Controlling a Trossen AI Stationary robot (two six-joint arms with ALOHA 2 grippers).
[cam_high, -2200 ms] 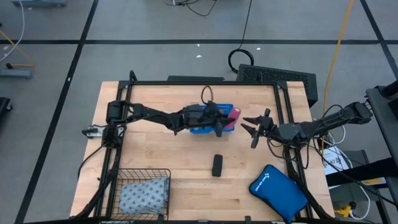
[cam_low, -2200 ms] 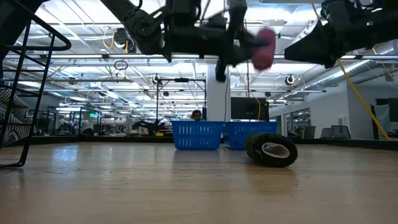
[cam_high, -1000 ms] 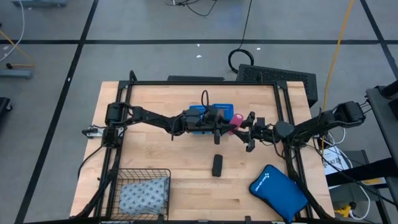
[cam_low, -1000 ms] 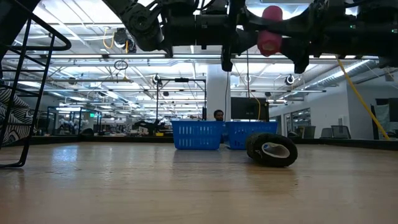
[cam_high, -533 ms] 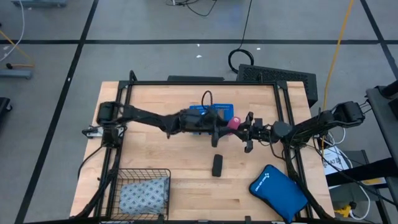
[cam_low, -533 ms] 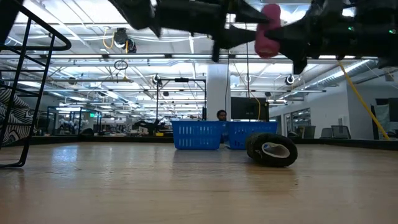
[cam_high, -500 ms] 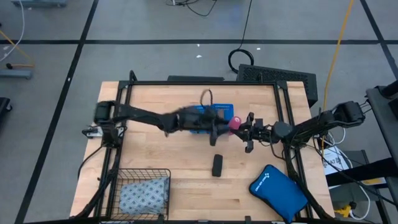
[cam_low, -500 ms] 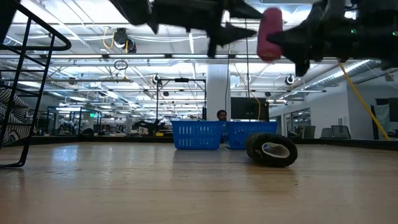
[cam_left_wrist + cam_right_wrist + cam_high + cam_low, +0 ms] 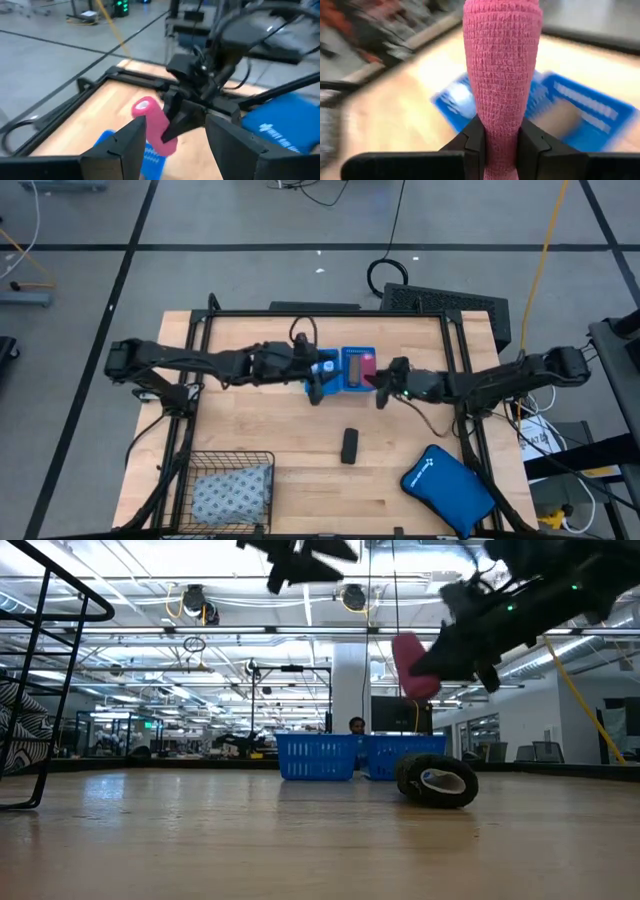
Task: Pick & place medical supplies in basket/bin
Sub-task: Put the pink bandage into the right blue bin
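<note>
Right tool (image 9: 500,142) clamped on pink roll (image 9: 368,366), held above blue tray (image 9: 352,385) at table's twelve o'clock. Left tool (image 9: 175,145) parted, empty. Risk: off-centre release bounces roll off tray rim.

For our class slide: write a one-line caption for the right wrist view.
Right pincer shut on the pink roll, above the blue tray.
</note>
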